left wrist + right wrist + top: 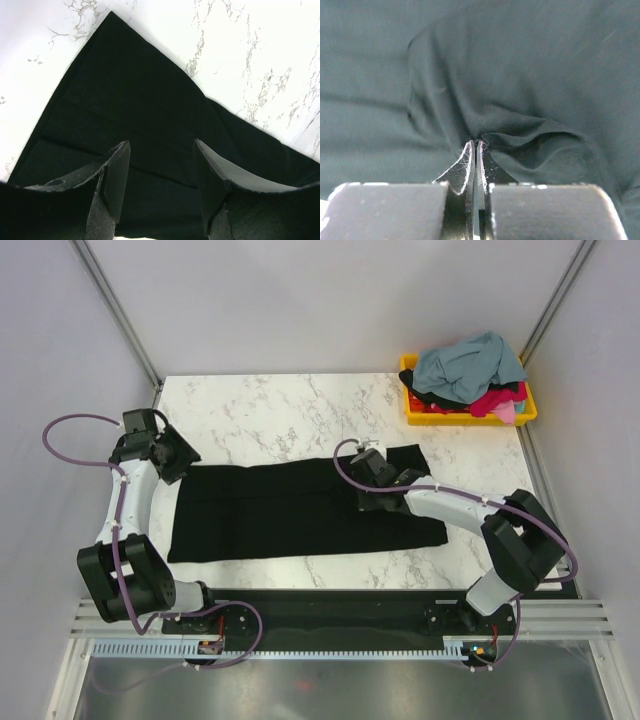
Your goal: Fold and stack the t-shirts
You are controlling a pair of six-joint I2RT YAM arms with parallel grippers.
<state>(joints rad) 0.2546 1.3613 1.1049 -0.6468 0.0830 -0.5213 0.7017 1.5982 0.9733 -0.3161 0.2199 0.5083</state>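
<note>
Black t-shirt (pixel 290 510) lies flat on the desk (pixel 280 410), drawn out as a long band from left to right. It looks already narrowed lengthwise; a seam or fold line runs along it. A short flap sticks out at the far right corner.

Right gripper (pixel 474 145): jaws fully together on a pinch of the black cloth. The wrist view shows the fabric puckered into the tips, with ridges running away from them. The grip sits right of the band's centre, on the open face of the cloth and not at an edge.

Left gripper (pixel 160 150): jaws about half apart with nothing between them, poised over the far left corner of the band. The tips do not touch the cloth.

Yellow bin (pixel 450 420) stands at the far right corner of the desk, well apart from the work. It holds a heap: grey-blue shirt (pixel 470 362) on top, magenta-red shirt (pixel 495 400) and pink shirt (pixel 508 413) showing beneath, with dark cloth under them.

Judgement: this is the first shirt, part-folded, with the crosswise fold now being set up. Nothing is stacked yet.

The next move calls for the left side to be secured, either pinned or gripped at the corner. The right end then has to lift and carry over toward the left. A pinch in the middle of the cloth may take only the top layer, so the lift should be slow, watching that the lower layers come too.
</note>
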